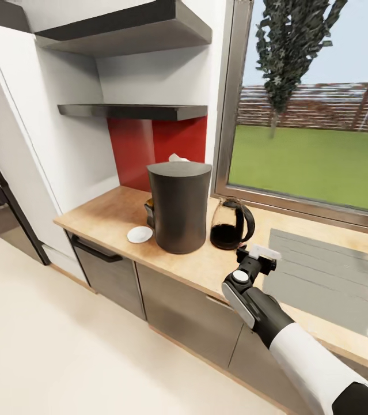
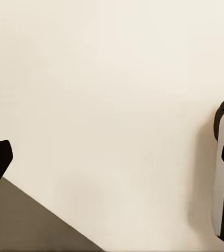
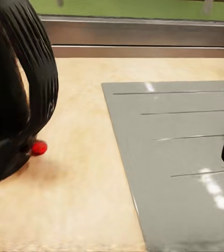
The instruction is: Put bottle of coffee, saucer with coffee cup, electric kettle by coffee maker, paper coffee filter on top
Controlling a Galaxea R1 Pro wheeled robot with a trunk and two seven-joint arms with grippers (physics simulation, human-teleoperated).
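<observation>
Countertop (image 1: pixel 109 216) holds the kettle (image 1: pixel 230 225) right of the coffee maker (image 1: pixel 179 206); the open right gripper (image 1: pixel 257 257) nearby could knock the kettle.

The coffee maker (image 1: pixel 179 206) hides most of the bottle of coffee (image 1: pixel 149 214) and the white thing behind its top, while the sink drainboard (image 1: pixel 327 276) runs off the picture's edge.

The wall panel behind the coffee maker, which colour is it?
Red, seen best in the head view, behind the coffee maker.
</observation>
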